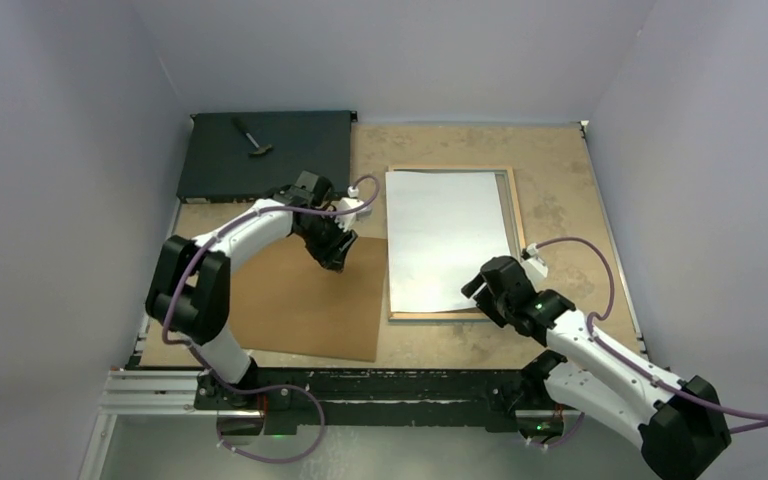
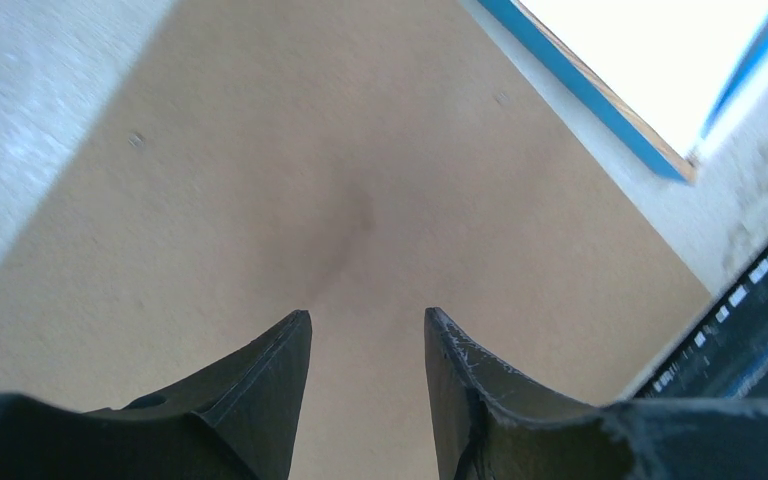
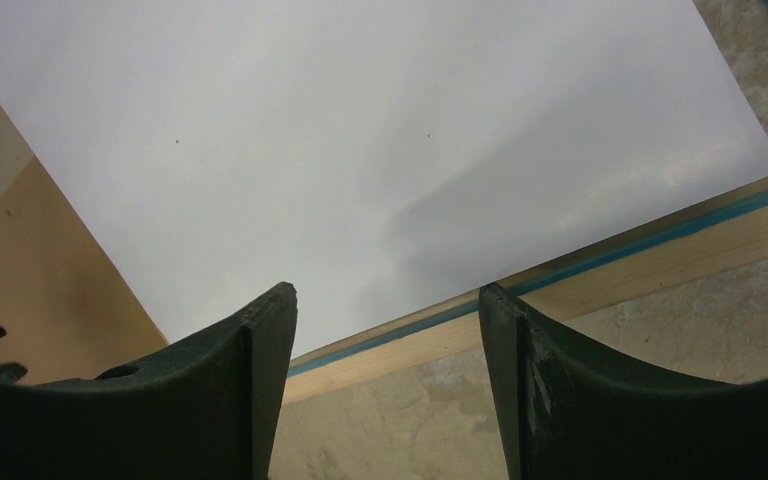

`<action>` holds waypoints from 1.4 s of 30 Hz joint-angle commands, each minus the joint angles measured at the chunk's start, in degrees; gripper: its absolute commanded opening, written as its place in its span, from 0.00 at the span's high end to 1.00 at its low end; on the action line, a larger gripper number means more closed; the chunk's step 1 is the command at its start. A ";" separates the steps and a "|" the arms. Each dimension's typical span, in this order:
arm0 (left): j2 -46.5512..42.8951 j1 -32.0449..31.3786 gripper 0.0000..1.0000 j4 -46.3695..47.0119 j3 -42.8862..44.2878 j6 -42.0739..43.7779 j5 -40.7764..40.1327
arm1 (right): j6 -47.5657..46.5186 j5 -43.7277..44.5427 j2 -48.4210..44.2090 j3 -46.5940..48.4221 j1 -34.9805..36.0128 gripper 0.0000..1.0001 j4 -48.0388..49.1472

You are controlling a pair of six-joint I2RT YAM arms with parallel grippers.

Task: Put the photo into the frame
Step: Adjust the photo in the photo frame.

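Photo (image 1: 447, 240) lies white side up, slightly askew on the frame (image 1: 513, 205). Right gripper (image 3: 387, 295) hovers over its near edge, fingers apart. Left gripper (image 2: 367, 315), also parted, hangs above the brown panel (image 1: 300, 300).

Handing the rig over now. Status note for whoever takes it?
Left tool: open, empty, over the brown backing panel.
Right tool: open, empty, over the near edge of the photo.
The photo lies white side up on the frame, which is back up. It seems to cover the left rail, so it may not be seated.
Done: photo laid on the frame.
Left: seat it square, then probably fit the backing panel.
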 commanded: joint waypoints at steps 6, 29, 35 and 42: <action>15.34 0.03 0.56 8.29 14.95 -7.22 -2.52 | 0.91 -0.32 -4.29 -0.33 -0.31 0.34 -5.10; 22.63 -1.93 0.58 10.47 23.33 -11.85 -3.35 | -23.56 3.35 12.70 17.54 -0.26 0.43 16.71; 16.50 5.49 0.57 7.91 23.22 -13.24 1.25 | -33.25 -3.96 32.25 32.15 0.71 0.55 23.32; 7.40 18.10 0.56 3.38 19.02 -10.79 4.96 | -44.36 -1.37 57.12 61.00 5.85 0.63 15.33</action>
